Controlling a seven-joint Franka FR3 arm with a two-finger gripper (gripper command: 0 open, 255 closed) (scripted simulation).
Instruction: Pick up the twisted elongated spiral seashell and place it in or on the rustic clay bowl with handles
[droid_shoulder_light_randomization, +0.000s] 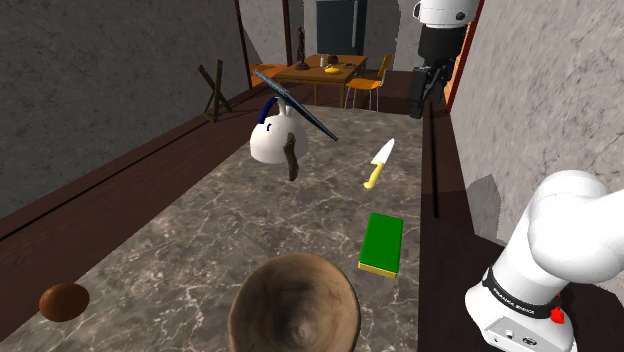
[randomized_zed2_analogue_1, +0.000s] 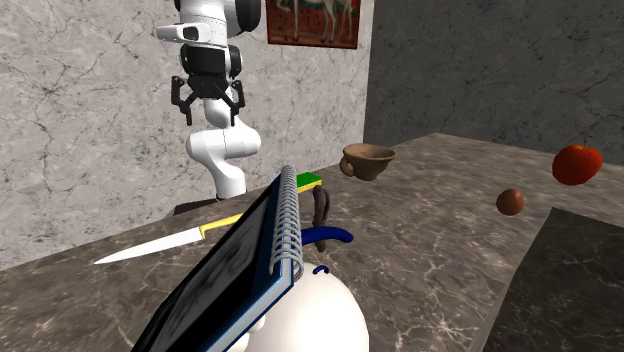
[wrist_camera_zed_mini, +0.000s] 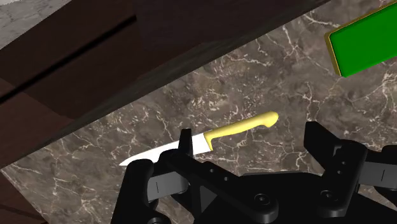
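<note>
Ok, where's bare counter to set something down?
Widest bare marble countertop: between the round brown ball, the brown bowl and the white kettle. Smaller gap between yellow-handled knife and green block. Crowded at the kettle: dark spiral notebook and brown twisted shell sit by it.

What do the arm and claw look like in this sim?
The arm is glossy white, built of rounded segments with dark joints. Near its base there is a black band with white lettering and a small red mark. The claw is all black, with two blocky fingers on a black body.
</note>
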